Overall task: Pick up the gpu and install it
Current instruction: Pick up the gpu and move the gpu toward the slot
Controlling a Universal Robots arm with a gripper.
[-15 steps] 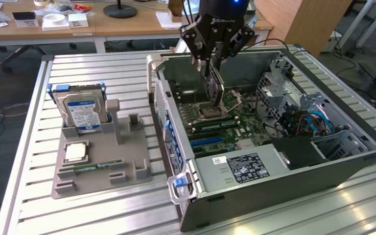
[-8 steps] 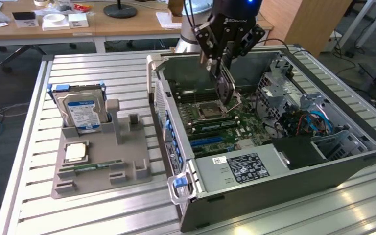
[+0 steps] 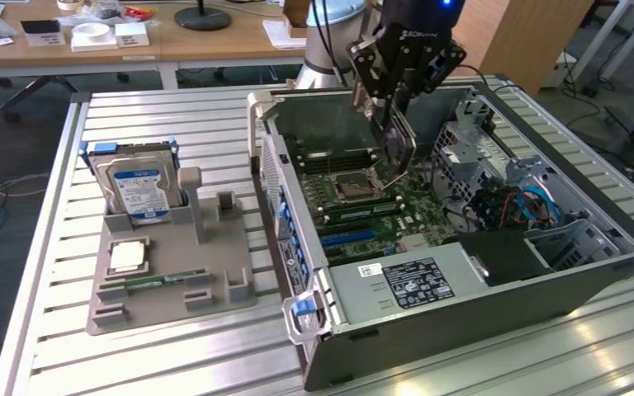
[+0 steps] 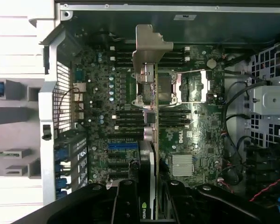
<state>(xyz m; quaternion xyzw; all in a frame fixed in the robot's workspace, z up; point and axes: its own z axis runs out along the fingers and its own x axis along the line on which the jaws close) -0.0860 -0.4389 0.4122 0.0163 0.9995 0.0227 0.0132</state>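
While the hand (image 3: 390,106) hung over the open computer case (image 3: 581,272), its fingers were partly closed on the gpu (image 3: 401,147). The card hung edge-on directly beneath the hand, its long axis pointing away toward the motherboard (image 4: 98,93), bracket end farthest.

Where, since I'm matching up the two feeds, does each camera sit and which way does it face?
Exterior view: off the arm, raised, looking down at a slant into the open computer case, parts tray on the exterior view's left; the arm and gripper show.
Wrist view: on the wrist, looking down along the held gpu onto the motherboard; the gripper's dark fingers show.
Shared: the gripper shut on the gpu, the motherboard, the computer case.
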